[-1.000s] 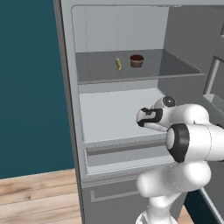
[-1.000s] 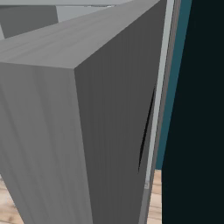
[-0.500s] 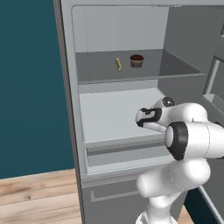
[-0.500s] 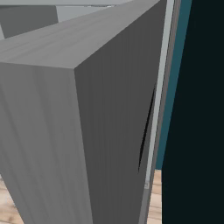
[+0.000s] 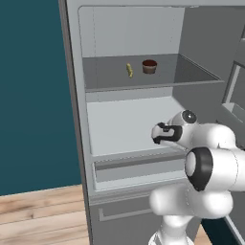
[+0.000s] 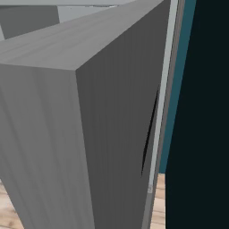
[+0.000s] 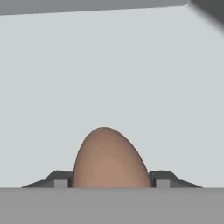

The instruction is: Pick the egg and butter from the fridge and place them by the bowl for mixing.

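Note:
In the hand view a brown egg [image 7: 109,158] sits between the two dark fingertips [image 7: 59,178]; my gripper [image 7: 111,180] is shut on it, facing down at the pale middle shelf of the fridge. From the left base, the gripper [image 5: 158,134] hangs over the fridge's [image 5: 75,119] middle shelf, near its front right. The butter [image 5: 129,70], a thin yellow stick, lies on the upper shelf toward the back. The bowl is out of view.
A brown cup with a dark red top [image 5: 149,66] stands just right of the butter. A drawer [image 5: 139,168] sits below the middle shelf. The open fridge door [image 6: 107,134] stands close in the right base view. Wood floor [image 5: 38,215] lies at lower left.
The hand has sunk slightly and eased toward the front of the middle shelf, still holding the egg. The butter and the cup have not moved.

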Available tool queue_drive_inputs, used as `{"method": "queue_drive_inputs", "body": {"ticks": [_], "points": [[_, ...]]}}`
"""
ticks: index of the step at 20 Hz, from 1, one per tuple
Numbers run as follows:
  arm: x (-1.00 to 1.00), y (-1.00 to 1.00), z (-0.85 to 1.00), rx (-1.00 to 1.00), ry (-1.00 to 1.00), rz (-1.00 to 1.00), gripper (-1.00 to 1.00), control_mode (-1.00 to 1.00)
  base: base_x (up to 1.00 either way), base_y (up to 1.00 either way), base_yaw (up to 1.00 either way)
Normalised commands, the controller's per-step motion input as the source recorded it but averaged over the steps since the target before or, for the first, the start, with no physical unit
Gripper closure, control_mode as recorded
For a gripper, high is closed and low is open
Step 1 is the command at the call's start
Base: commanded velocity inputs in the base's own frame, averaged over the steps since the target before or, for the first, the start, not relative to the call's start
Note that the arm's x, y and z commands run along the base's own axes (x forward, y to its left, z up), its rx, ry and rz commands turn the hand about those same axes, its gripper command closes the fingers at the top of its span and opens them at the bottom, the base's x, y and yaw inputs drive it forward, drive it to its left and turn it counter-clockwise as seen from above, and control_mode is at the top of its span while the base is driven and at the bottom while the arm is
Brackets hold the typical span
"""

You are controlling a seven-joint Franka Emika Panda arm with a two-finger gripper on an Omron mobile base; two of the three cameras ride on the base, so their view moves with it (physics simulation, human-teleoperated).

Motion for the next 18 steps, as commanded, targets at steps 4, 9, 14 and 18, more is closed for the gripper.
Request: {"method": "queue_drive_inputs", "body": {"ticks": [4, 9, 14, 18], "points": [[-0.51, 0.00, 0.48, 0.00, 0.00, 0.00, 1.00, -1.00, 0.00, 0.00, 0.00], [-0.29, 0.19, 0.82, 0.00, 0.03, 0.00, 1.00, -1.00, 0.00, 0.00, 0.00], [-0.50, 0.09, 0.74, 0.01, 0.14, 0.00, 1.00, -1.00, 0.00, 0.00, 0.00], [-0.51, 0.00, 0.43, 0.08, 0.11, 0.00, 1.00, -1.00, 0.00, 0.00, 0.00]]}}
